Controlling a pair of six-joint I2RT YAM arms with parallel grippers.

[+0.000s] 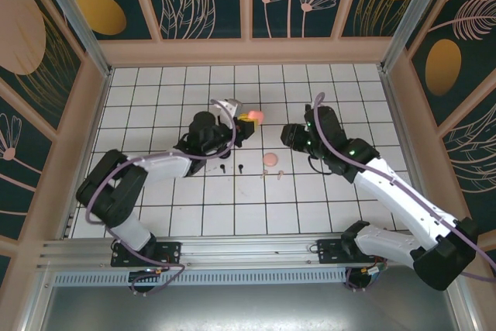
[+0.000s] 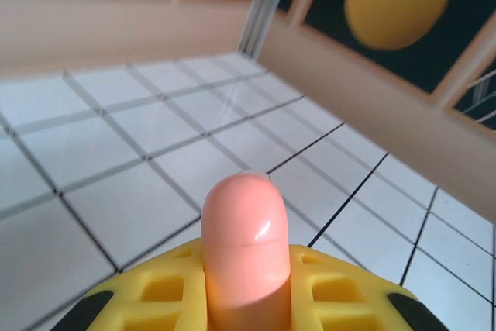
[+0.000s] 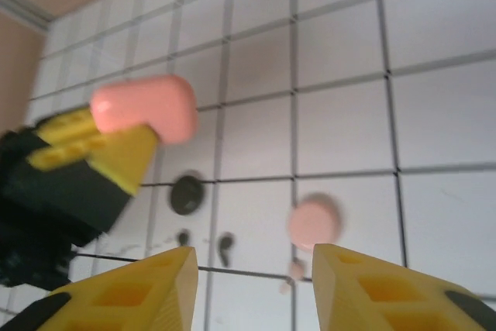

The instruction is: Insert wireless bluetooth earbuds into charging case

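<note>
Your left arm (image 1: 167,165): white shell links between black joint housings, with a lilac cable (image 1: 87,203) looping loose outside the casing. Your right arm (image 1: 395,185): same white-and-black build and the same lilac cable (image 1: 316,110). A small green light (image 1: 353,146) glows on its forward section. Each arm ends below in a black base block (image 1: 147,253).

Left gripper (image 1: 245,118): black body, yellow fingers (image 2: 163,292) moulded with rectangular pockets, and black patches at the outer lower corners. Right gripper (image 3: 256,281): its yellow fingers (image 3: 147,292) match, with the same pocketed, waffle-like faces and black patches at the outer edges. You can't make out any screws or lettering.
</note>
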